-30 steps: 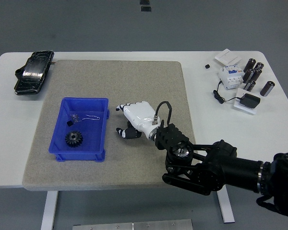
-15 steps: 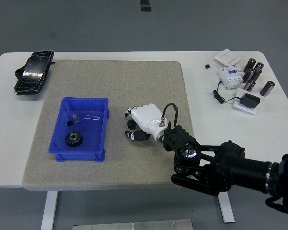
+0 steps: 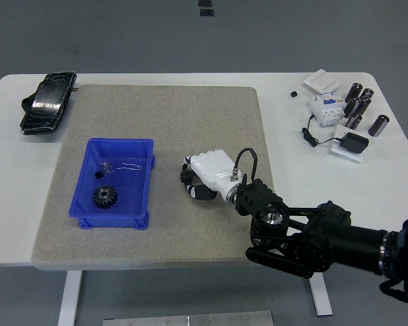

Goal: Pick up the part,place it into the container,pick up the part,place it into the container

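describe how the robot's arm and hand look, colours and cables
Only the right arm shows. It is black and bulky, built of rounded jointed segments, with a shiny round metal cap near the wrist. The robot hand has a glossy white shell over its back, and fingers with dark joints and tips. A thin black cable loops from the wrist to the white shell.
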`<action>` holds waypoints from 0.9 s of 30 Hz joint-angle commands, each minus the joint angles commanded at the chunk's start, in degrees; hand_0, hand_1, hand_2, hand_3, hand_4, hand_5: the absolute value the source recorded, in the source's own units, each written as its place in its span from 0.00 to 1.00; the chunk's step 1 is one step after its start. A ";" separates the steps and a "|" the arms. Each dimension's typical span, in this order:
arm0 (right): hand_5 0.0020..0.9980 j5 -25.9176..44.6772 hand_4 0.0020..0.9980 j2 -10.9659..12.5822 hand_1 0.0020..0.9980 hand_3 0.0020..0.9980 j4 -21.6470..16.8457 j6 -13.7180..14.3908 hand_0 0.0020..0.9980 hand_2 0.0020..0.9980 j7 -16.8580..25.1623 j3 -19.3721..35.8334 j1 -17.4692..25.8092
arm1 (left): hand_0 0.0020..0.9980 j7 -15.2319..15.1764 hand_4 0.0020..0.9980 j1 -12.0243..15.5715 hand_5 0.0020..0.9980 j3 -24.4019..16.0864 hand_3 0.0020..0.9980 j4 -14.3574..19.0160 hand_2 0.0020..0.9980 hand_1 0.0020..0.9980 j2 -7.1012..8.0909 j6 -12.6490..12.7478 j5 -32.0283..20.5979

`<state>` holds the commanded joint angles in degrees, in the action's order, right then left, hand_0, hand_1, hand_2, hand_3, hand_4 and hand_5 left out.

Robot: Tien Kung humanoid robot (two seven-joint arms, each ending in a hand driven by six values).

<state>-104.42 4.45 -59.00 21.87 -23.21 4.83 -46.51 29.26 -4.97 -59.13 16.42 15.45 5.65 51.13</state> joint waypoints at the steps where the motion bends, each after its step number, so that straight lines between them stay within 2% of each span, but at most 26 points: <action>1: 0.17 0.12 0.53 -0.12 0.39 0.63 0.04 0.04 0.29 0.50 0.05 -0.08 0.02 | 0.72 -0.01 0.66 0.01 0.31 -0.06 0.60 0.01 0.64 0.67 0.00 -0.02 0.02; 4: 0.17 0.41 0.53 -0.34 0.39 0.63 0.05 0.13 0.29 0.50 0.15 -0.22 0.09 | 0.72 -0.05 0.66 0.02 0.31 -0.11 0.60 0.02 0.64 0.67 0.00 0.00 0.00; 5: 0.14 0.48 0.58 -0.37 0.38 0.59 0.01 0.17 0.29 0.48 0.18 -0.22 0.12 | 0.72 -0.07 0.67 0.02 0.31 -0.11 0.60 0.03 0.65 0.67 0.00 0.02 -0.01; 13: 0.12 0.68 0.59 0.37 0.38 0.58 -1.34 0.82 0.28 0.47 0.30 1.49 -0.06 | 0.72 -0.09 0.67 0.04 0.32 -0.05 0.60 0.06 0.65 0.67 -0.03 0.16 -0.18; 20: 0.11 -1.17 0.58 0.27 0.38 0.59 -6.74 1.24 0.29 0.47 -0.72 5.01 -1.31 | 0.72 0.05 0.67 0.05 0.32 -0.16 0.60 0.12 0.65 0.67 -0.05 0.25 -0.07; 27: 0.10 -3.45 0.59 -2.80 0.38 0.59 -12.77 2.35 0.29 0.47 -1.85 5.86 -2.97 | 0.72 0.17 0.67 0.03 0.33 -0.15 0.60 0.18 0.65 0.67 -0.16 0.25 -0.01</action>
<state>-107.88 1.65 -71.77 24.22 -25.07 10.69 -49.48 29.43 -4.94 -59.28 16.59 15.28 5.90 51.12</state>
